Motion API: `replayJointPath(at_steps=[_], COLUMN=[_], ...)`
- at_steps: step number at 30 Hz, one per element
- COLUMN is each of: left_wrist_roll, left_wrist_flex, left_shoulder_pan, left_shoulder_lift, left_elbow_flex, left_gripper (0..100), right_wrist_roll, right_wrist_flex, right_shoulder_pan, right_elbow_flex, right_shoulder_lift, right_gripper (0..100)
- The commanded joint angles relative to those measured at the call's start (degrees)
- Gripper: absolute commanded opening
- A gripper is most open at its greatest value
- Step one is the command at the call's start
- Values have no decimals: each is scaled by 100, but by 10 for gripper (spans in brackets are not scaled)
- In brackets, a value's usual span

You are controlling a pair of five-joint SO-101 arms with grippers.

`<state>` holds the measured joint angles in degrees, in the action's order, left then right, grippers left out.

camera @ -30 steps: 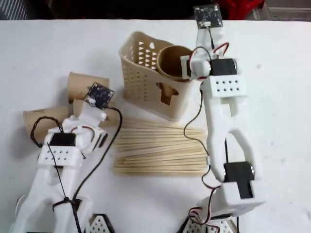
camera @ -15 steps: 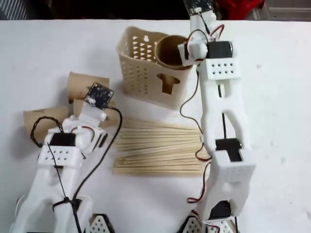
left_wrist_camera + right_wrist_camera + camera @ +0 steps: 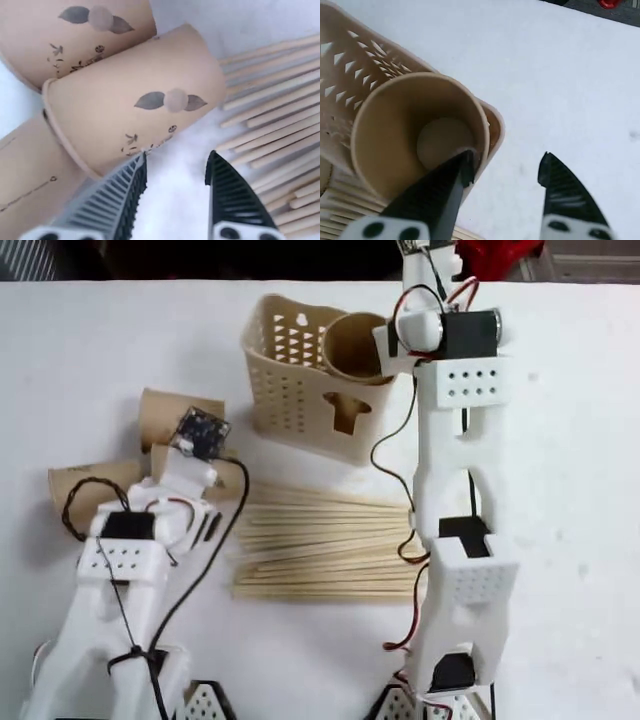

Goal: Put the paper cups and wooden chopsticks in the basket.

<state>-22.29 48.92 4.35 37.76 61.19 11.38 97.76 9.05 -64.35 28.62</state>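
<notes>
Fingers of our right gripper (image 3: 507,165) stand apart, one tip at the rim of a paper cup (image 3: 415,130), the other out over the white table (image 3: 580,75). That cup stands tilted in the right end of the basket (image 3: 290,390), mouth up, its bare bottom showing; the basket sits at the far middle of the table. Our left gripper (image 3: 176,160) is spread too, low over the table at the left, one finger just beside a lying cup (image 3: 135,105), with two more cups (image 3: 85,30) lying close against it. We find the wooden chopsticks (image 3: 330,545) in a loose pile just near of the basket, between our arms.
</notes>
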Motion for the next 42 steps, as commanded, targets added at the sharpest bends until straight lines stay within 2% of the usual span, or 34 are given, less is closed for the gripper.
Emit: replayJointPath(at_steps=[1, 7, 13, 16, 19, 24, 26, 32, 37, 42], left_wrist_roll=[167, 158, 158, 158, 105, -26, -26, -149, -308, -316], left_wrist_flex=[993, 2479, 3411, 3437, 3446, 3429, 3429, 3429, 3253, 2989], left_shoulder_pan=[66, 936, 2026, 2712, 3292, 3908, 4031, 4110, 4189, 4295], left_shoulder_lift=[207, 171, 154, -92, -769, -2149, -2589, -3591, -4189, -4620], left_elbow_flex=[-1204, -3446, -5099, -5345, -5477, -5793, -6031, -6462, -6488, -6462], left_gripper=[203, 203, 205, 253, 287, 290, 290, 290, 290, 290], right_wrist_roll=[-53, -53, 35, 334, 484, 791, 993, 1495, 1503, 1503], right_wrist_flex=[92, 92, 75, -40, -585, -2308, -2870, -3987, -4242, -4207], right_shoulder_pan=[-66, -66, -22, -57, -136, -312, -312, -426, -936, -1121], right_elbow_flex=[-53, 1495, 3288, 4360, 5873, 8897, 10004, 12659, 13837, 14681], right_shoulder_lift=[-567, -1719, -3459, -4312, -5103, -6510, -7064, -8725, -10264, -11679], right_gripper=[192, 187, 187, 187, 183, 60, 18, 19, 19, 19])
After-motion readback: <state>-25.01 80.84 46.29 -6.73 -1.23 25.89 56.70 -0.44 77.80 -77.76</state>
